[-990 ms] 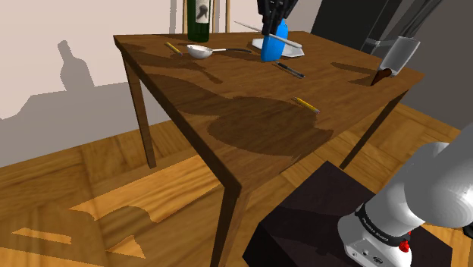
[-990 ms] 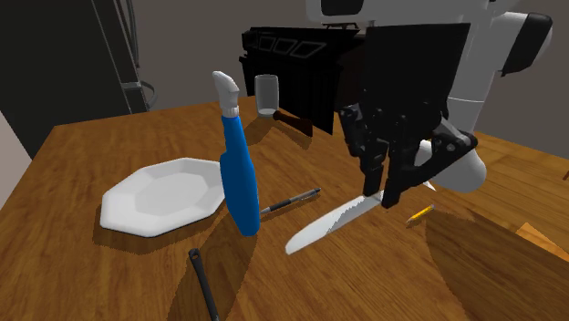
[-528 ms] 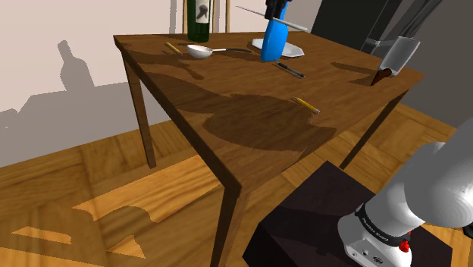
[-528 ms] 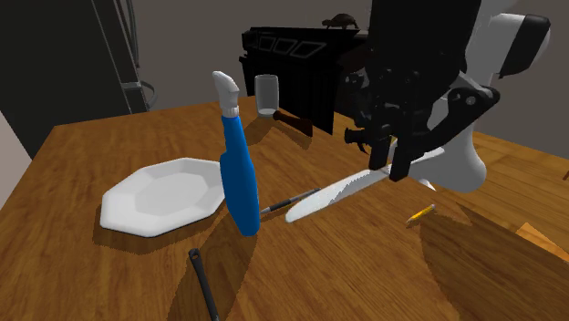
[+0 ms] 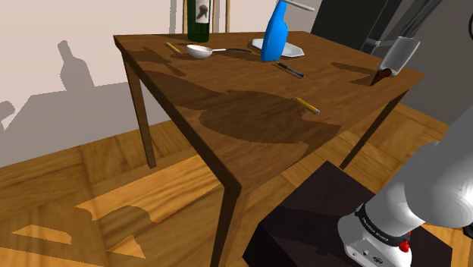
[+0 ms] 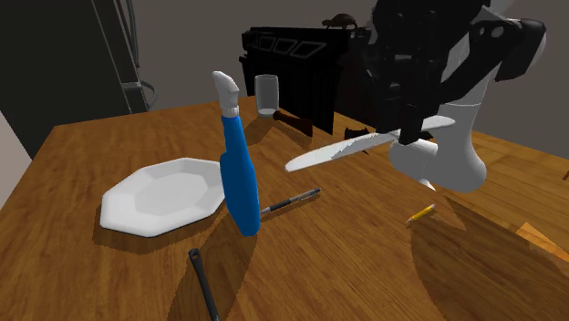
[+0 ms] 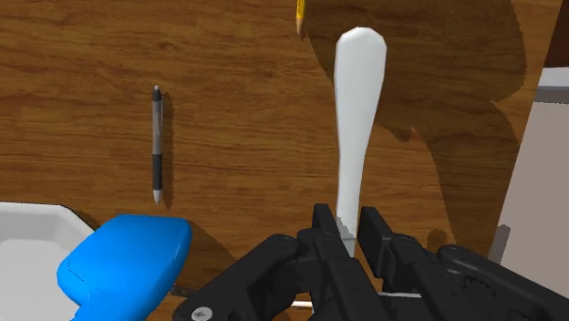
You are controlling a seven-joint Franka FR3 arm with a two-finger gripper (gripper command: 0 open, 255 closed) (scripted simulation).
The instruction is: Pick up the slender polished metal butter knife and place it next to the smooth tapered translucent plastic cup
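- Knife [image 6: 333, 153] clamped tight in the end effector [image 7: 346, 219], up in the air over the bench [image 6: 91, 264], near the blue bottle [image 6: 239, 173].
- Carry it level to the far cup [image 6: 266, 94], stay clear of the bottle, and lower gently beside the cup.

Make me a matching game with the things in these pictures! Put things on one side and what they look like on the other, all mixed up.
Things:
1. butter knife
2. bottle
3. plate
4. cup

Looks:
A. blue, standing upright
B. small and see-through
C. white, lying flat on the table
D. up in the air, clasped in the gripper

Pairs: 1-D, 2-A, 3-C, 4-B
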